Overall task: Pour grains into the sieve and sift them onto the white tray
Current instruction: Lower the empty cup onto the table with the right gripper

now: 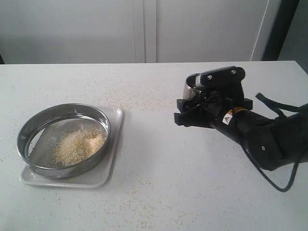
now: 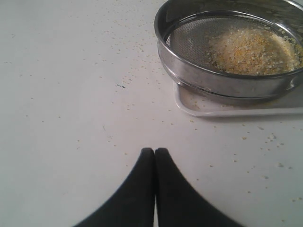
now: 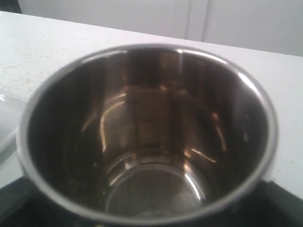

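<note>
The sieve (image 1: 67, 109) sits on the white tray (image 1: 115, 139) at the table's left, with a heap of grains (image 1: 77, 144) on its mesh. To its right, well apart from it, my right gripper (image 1: 199, 98) is shut on a small steel cup (image 1: 191, 86). In the right wrist view the cup (image 3: 147, 123) looks empty inside. My left gripper (image 2: 155, 151) is shut on nothing, low over bare table a short way from the sieve (image 2: 213, 80), its grains (image 2: 253, 49) and the tray (image 2: 227, 108). The exterior view does not show the left gripper.
Stray specks of grain lie scattered over the tabletop (image 1: 154, 192), thickest around the tray. A white cabinet wall (image 1: 144, 29) stands behind the table's far edge. The right arm's dark cable (image 1: 279, 185) loops low at the right.
</note>
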`<action>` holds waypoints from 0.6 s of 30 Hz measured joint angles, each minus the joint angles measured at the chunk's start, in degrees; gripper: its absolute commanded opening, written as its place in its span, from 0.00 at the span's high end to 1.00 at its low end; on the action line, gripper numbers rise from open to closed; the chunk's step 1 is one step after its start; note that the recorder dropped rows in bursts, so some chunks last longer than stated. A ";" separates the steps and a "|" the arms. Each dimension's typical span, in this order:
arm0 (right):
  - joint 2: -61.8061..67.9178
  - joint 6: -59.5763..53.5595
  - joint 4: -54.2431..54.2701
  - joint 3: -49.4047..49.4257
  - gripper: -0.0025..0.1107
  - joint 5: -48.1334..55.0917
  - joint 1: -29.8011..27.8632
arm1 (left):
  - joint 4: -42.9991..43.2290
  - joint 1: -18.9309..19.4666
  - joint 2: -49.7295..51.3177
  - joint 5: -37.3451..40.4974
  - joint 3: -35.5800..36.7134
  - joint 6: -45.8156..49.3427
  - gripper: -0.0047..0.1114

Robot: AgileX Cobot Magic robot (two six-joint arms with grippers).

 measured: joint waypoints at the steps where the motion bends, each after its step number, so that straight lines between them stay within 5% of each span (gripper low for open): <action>1: 0.00 0.00 0.04 1.63 0.98 -2.08 -1.62 | 0.00 0.00 0.00 0.00 0.00 0.00 0.96; 18: 11.39 -2.62 11.24 6.56 0.98 -21.97 -3.87 | 0.00 0.00 0.00 0.00 0.00 0.00 0.96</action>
